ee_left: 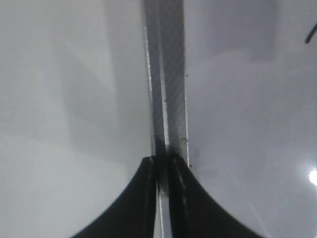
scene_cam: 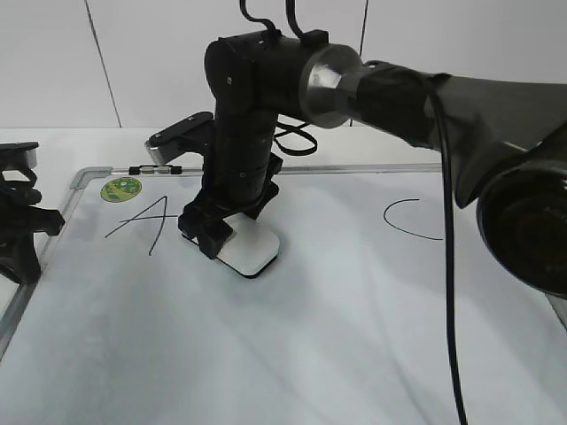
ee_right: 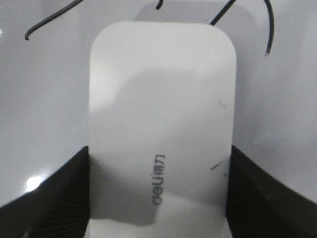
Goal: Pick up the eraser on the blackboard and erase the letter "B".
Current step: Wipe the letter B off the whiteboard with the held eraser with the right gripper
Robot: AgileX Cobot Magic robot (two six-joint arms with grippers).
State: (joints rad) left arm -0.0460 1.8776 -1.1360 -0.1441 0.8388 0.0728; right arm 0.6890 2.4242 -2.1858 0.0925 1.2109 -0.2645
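The white eraser (scene_cam: 252, 246) (ee_right: 161, 124) lies flat on the blackboard (scene_cam: 310, 336), between the "A" (scene_cam: 146, 217) and the "C" (scene_cam: 407, 221). My right gripper (scene_cam: 213, 232) (ee_right: 158, 148) reaches down over it, one black finger pressed against each long side, so it is shut on the eraser. The letter "B" is hidden: the right arm and the eraser cover that stretch of the board. Thin black lines (ee_right: 49, 22) show past the eraser's far end; I cannot tell what they are. My left gripper (scene_cam: 18, 217) (ee_left: 163, 163) is shut, over the board's grey left frame (ee_left: 171, 74).
A round green sticker (scene_cam: 120, 188) sits in the board's far left corner, with a small black-and-clear clip (scene_cam: 155, 169) on the top frame beside it. The right arm's big dark links (scene_cam: 496, 133) reach in from the right, with a black cable (scene_cam: 450, 292) hanging down.
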